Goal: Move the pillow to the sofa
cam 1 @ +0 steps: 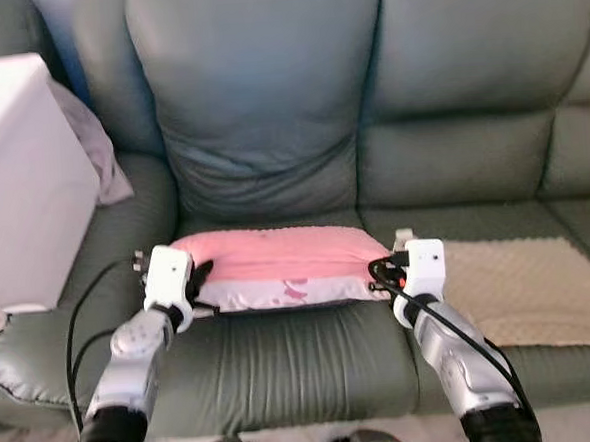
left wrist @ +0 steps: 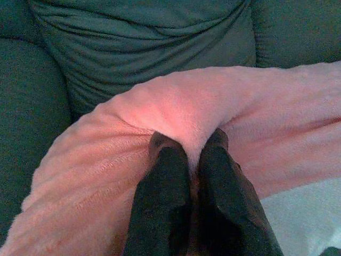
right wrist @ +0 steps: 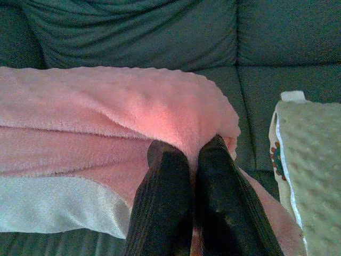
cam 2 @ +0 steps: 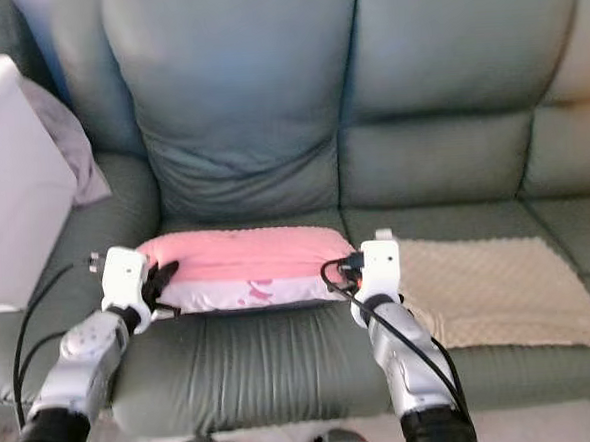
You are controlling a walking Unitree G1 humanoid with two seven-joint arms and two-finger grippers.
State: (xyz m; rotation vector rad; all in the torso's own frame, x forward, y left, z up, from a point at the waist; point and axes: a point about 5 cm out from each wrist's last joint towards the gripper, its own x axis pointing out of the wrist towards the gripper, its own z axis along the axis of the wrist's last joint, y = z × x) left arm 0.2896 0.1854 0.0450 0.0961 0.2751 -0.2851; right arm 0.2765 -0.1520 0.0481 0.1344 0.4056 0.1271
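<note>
At the near edge of the grey-green sofa (cam 1: 284, 362), the left gripper (cam 1: 192, 283) is clenched on the left end of the pink pillow (cam 1: 283, 265) and the right gripper (cam 1: 386, 271) is clenched on its right end, each pinching a fold of the fleece between its black fingers (left wrist: 165, 186). The pillow is held over the left seat cushion, with a beige mat (cam 1: 525, 289) just beside it on the right seat. Farther back stand the sofa's back cushions, and at far left a white box (cam 1: 17, 178) sits by the armrest against a crumpled grey cloth (cam 1: 95, 148).
</note>
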